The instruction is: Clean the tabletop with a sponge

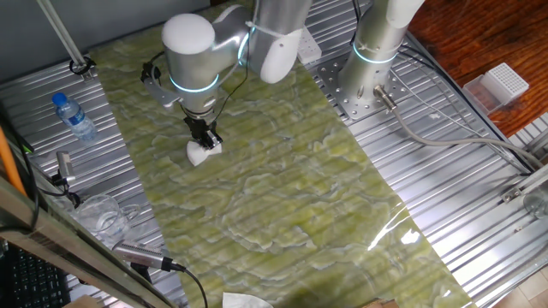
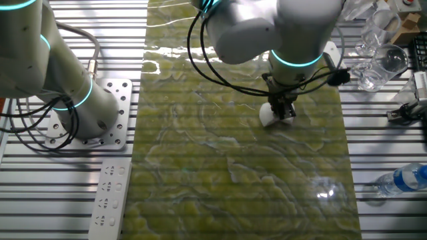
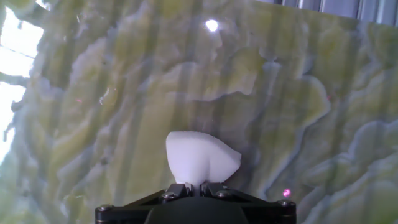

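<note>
Gripper (image 1: 204, 139) positioned over the far part of the tabletop (image 1: 282, 197), pointing straight down. Fingers (image 2: 283, 107) closed narrow, pinching the sponge (image 1: 202, 152) at its top. Sponge squeezed out of square between the fingers, as seen in the hand view (image 3: 200, 158): upper corners bulging to either side, waist drawn in at the grip. Lower face of the sponge down on the green-yellow marbled sheet; whether pressed firmly or only touching, cannot tell.

In the other fixed view, sponge (image 2: 272, 115) located toward the right half of the sheet (image 2: 220, 173), well inside its edges. Bright light reflections on the glossy surface near the sponge.

Surroundings, on the ribbed metal around the sheet:
- water bottle (image 1: 74, 116), standing to one side, well apart from the sponge
- clear glasses (image 2: 381, 47), beyond the sheet edge
- white power strip (image 2: 108, 199), beside the base of a second arm (image 2: 60, 73)
- white perforated box (image 1: 497, 85), on the wooden surface at the far corner
</note>
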You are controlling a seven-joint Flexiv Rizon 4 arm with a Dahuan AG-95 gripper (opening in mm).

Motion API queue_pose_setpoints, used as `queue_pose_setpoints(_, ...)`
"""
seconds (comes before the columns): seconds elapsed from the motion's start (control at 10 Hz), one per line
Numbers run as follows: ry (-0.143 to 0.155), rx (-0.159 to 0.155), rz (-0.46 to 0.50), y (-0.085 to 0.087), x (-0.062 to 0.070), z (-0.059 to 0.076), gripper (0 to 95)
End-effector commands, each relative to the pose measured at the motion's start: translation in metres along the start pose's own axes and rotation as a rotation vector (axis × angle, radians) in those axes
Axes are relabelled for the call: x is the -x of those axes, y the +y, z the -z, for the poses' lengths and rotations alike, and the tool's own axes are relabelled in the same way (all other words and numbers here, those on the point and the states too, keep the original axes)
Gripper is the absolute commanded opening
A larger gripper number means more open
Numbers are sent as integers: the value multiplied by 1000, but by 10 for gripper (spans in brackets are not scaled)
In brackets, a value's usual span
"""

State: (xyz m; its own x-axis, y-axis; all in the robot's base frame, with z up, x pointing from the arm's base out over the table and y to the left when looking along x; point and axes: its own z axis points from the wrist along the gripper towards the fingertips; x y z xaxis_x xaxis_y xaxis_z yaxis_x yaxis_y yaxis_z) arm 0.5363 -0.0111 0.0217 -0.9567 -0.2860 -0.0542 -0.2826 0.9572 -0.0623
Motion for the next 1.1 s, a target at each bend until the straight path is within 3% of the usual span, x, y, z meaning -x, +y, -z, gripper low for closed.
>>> queue_pose_setpoints(0.1, -1, -8, 51, -11, -6, 3, 0)
queue_pose_setpoints(0.5, -1, -6, 83, -21, -12, 7, 0)
queue_pose_setpoints(1.1, -2, -3, 107, -22, -20, 7, 0)
